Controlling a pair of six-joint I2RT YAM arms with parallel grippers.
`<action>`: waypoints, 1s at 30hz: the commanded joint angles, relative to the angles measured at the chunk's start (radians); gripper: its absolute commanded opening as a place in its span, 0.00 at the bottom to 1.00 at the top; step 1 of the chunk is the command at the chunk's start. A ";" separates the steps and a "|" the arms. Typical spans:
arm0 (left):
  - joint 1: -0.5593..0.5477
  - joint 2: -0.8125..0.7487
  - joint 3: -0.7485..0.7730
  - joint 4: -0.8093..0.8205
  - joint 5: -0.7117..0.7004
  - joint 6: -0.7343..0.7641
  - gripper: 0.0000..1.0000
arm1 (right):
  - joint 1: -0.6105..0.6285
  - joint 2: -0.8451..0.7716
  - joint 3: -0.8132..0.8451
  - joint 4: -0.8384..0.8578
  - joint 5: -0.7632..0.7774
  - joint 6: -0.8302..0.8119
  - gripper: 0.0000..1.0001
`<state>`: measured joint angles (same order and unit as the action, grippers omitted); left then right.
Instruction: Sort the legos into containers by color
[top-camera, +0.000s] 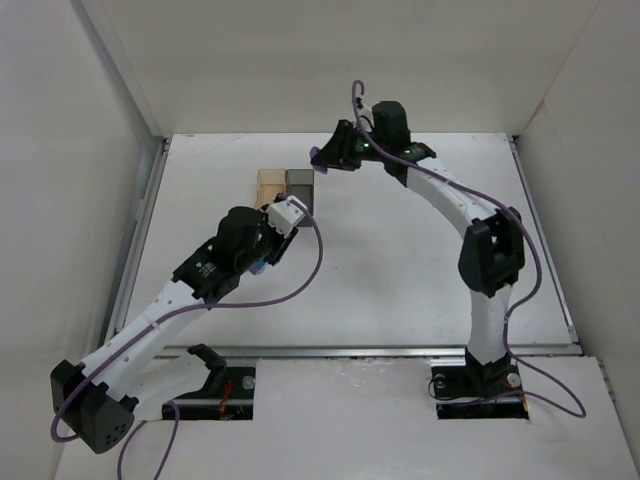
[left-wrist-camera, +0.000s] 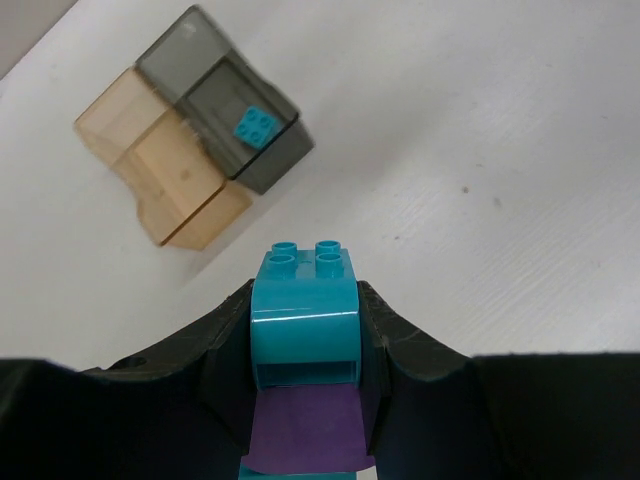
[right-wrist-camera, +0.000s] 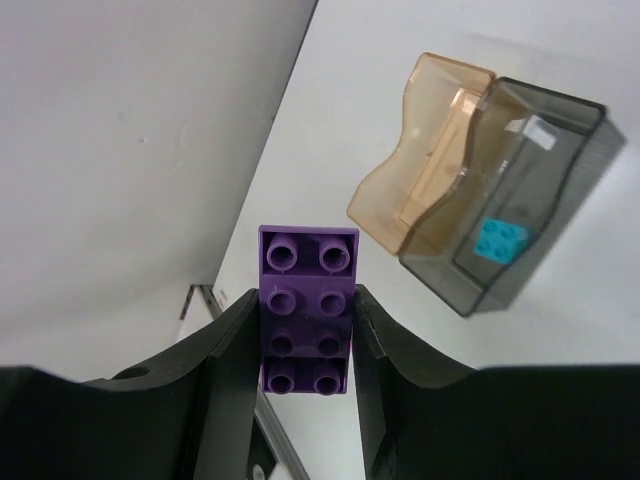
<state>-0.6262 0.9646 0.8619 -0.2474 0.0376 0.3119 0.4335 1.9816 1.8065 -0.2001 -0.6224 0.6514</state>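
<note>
Two boxes stand touching side by side on the table (top-camera: 400, 290), seen from above: the amber container (top-camera: 270, 187) and, at its 3 o'clock, the grey container (top-camera: 299, 185). One small teal brick (left-wrist-camera: 256, 126) lies inside the grey one; the amber one looks bare inside. My left gripper (left-wrist-camera: 305, 300) is closed on a teal lego (left-wrist-camera: 305, 295), studs pointing away from my wrist, with a purple piece (left-wrist-camera: 305, 430) right behind it between the fingers. From that wrist the boxes lie at 11 o'clock. My right gripper (right-wrist-camera: 308, 310) is clamped on a purple lego (right-wrist-camera: 308, 300) and, from above, sits at about 1 o'clock of the grey container.
</note>
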 joint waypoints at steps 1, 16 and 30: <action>0.003 -0.047 0.003 0.023 -0.235 -0.074 0.00 | 0.097 0.130 0.118 0.039 0.093 0.106 0.00; 0.003 -0.139 -0.044 0.092 -0.564 -0.125 0.00 | 0.217 0.454 0.393 0.048 0.317 0.327 0.24; 0.013 -0.139 -0.043 0.103 -0.408 -0.094 0.00 | 0.226 0.433 0.499 0.048 0.139 0.191 0.94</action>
<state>-0.6193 0.8402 0.8101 -0.1978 -0.4465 0.2092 0.6552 2.4817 2.2272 -0.1997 -0.3954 0.9207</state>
